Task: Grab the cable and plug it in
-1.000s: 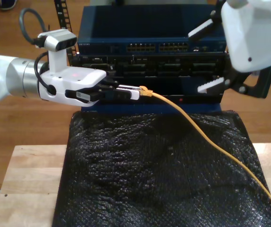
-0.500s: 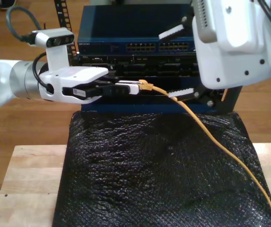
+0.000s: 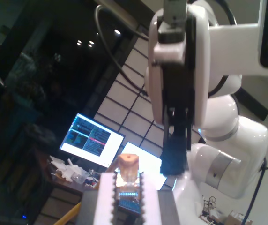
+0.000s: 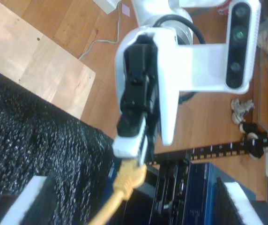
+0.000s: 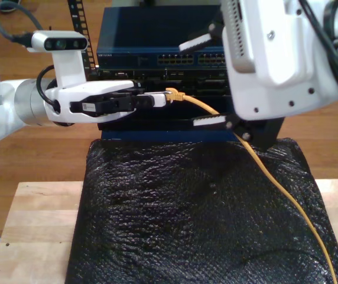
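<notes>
The grab is done; the plugging is not. My first gripper [image 5: 157, 99] has its jaws clamped on the cable [image 5: 263, 171] at its tip. It holds the plug end [image 5: 174, 93] level in front of the blue rack of network gear [image 5: 157, 35], close to the rack's face. In the first wrist view the clear plug sits pinched between the toothed pads, with the orange boot sticking out past their tips. The second wrist view shows the same pinch from the other side.

From the plug the cable runs away from the rack. It crosses the black mat [image 5: 187, 213] that covers the bench [image 5: 33, 225] and goes on toward the edge farthest from the rack.

My second gripper [image 5: 207, 81] hangs in front of the rack with its jaws wide open and nothing in them. Its 2 toothed fingers [image 5: 201, 41] stand one above the other, and the cable passes near the lower finger without touching it, as far as I can tell.

The plug does not look seated. It hangs in front of the dark panels below the 2 rows of ports [image 5: 175, 59], and I cannot tell which socket it is lined up with. I judge what remains is passing the cable to my second gripper, then plugging it in.
</notes>
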